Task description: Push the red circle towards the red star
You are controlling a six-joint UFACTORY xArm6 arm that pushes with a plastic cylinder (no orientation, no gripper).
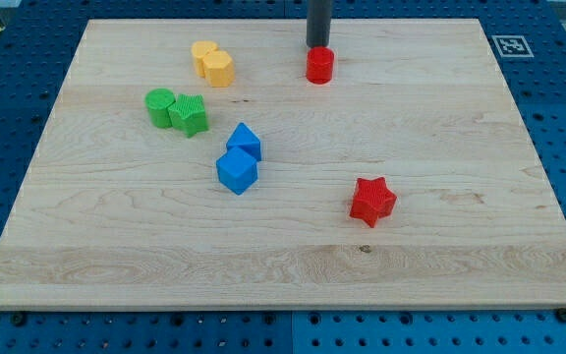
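Observation:
The red circle (pixel 319 66) sits near the view's top, a little right of centre. The red star (pixel 372 201) lies lower and to the right, well apart from it. My tip (pixel 318 45) is at the circle's top edge, touching or almost touching it, on the side away from the star. The dark rod rises out of the view's top.
Two yellow blocks (pixel 212 63) sit together at the top left. A green circle (pixel 160 105) and a green star-like block (pixel 190 115) touch at the left. Two blue blocks (pixel 239 158) sit together left of centre. The wooden board (pixel 460 285) rests on a blue perforated table.

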